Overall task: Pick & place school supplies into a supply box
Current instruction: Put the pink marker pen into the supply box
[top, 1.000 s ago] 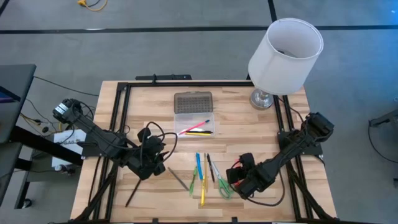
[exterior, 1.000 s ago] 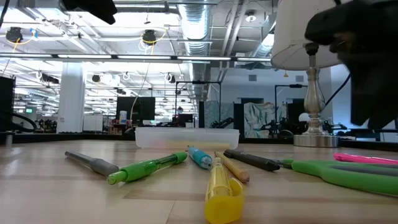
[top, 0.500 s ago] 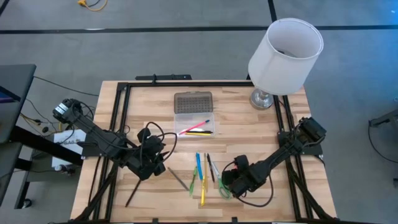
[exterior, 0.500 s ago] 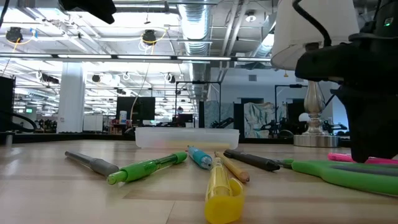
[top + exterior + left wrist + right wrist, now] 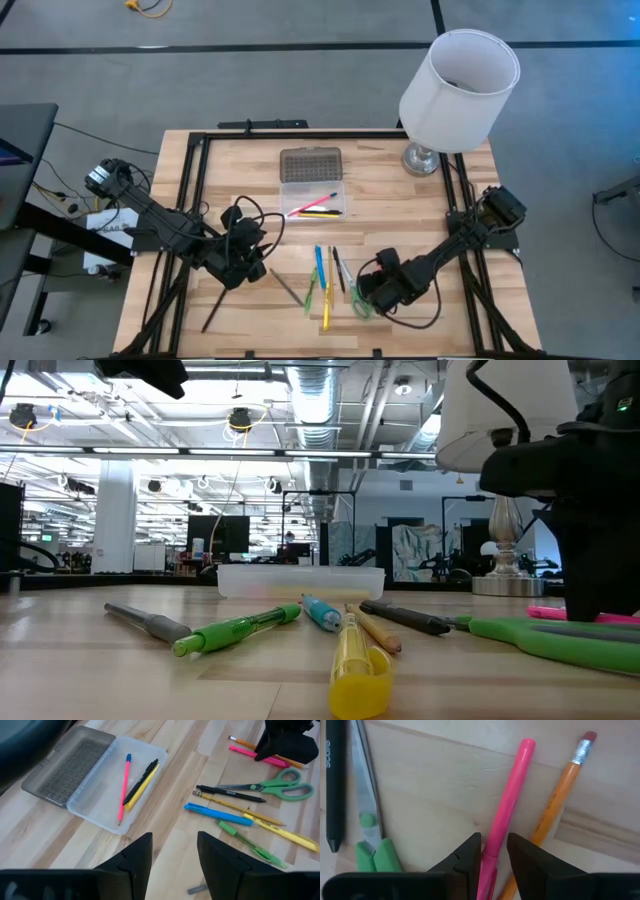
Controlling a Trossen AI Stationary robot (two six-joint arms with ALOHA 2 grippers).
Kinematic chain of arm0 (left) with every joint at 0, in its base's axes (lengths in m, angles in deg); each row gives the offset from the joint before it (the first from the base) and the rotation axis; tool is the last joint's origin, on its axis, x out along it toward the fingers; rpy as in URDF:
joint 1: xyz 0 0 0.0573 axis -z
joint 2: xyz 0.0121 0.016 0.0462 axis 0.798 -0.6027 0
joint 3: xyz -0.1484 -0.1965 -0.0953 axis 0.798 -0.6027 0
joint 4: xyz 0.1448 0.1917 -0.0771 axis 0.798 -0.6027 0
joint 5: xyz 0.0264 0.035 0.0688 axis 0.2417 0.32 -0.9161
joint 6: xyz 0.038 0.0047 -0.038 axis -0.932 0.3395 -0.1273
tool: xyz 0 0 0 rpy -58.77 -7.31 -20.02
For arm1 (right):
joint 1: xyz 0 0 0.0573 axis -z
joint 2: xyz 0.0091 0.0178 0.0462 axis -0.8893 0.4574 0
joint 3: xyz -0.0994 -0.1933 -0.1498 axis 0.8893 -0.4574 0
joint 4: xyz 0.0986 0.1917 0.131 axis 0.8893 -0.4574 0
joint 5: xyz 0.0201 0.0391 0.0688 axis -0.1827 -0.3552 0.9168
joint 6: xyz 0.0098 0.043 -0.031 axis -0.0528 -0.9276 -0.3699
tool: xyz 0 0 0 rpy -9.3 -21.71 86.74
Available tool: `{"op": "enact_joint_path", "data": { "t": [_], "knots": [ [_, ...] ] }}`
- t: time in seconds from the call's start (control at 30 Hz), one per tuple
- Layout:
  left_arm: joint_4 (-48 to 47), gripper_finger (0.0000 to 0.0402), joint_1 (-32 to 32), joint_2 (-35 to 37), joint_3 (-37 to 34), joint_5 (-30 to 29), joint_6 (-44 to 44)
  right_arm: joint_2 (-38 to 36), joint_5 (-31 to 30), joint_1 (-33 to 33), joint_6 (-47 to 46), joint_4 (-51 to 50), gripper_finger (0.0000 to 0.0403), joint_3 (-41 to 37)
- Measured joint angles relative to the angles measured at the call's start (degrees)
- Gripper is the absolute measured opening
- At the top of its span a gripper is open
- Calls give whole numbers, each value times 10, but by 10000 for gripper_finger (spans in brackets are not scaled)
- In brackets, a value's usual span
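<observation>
**Right gripper straddling the pink pen, near right of the table**

I have the right gripper (image 5: 368,293) low over the table's near-right part, just right of the loose cluster of supplies. Through its wrist camera, its two fingers (image 5: 465,857) stand slightly apart on either side of a pink pen (image 5: 506,810); I can't tell whether they are touching it, so I read them as parted, not clamped. An orange pencil (image 5: 560,795) lies just beside the pink pen, and the green-handled scissors (image 5: 367,827) and a black pen (image 5: 335,780) lie a little further off.

The left gripper (image 5: 240,258) waits over the near-left part of the table, fingers (image 5: 137,857) spread and holding nothing.

The supply box (image 5: 313,180) sits at the far centre, lid laid open on its far side. In its clear base I see a pink pen (image 5: 123,787), a yellow pen (image 5: 142,785) and a black one (image 5: 141,781). The blue marker (image 5: 217,814), green pen (image 5: 245,842) and yellow marker (image 5: 282,832) lie on the wood between box and near edge.
</observation>
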Motion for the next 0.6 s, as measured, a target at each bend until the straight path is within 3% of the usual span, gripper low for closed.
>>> {"op": "enact_joint_path", "data": {
  "t": [0.17,0.47,0.6],
  "knots": [
    [9,152,0,0,0,2,0,0,12,19,61,0,90,0],
    [18,152,0,0,0,27,41,0,26,48,169,5,24,-1],
    [17,152,0,0,0,41,59,0,29,54,209,7,13,2]
  ]
}}
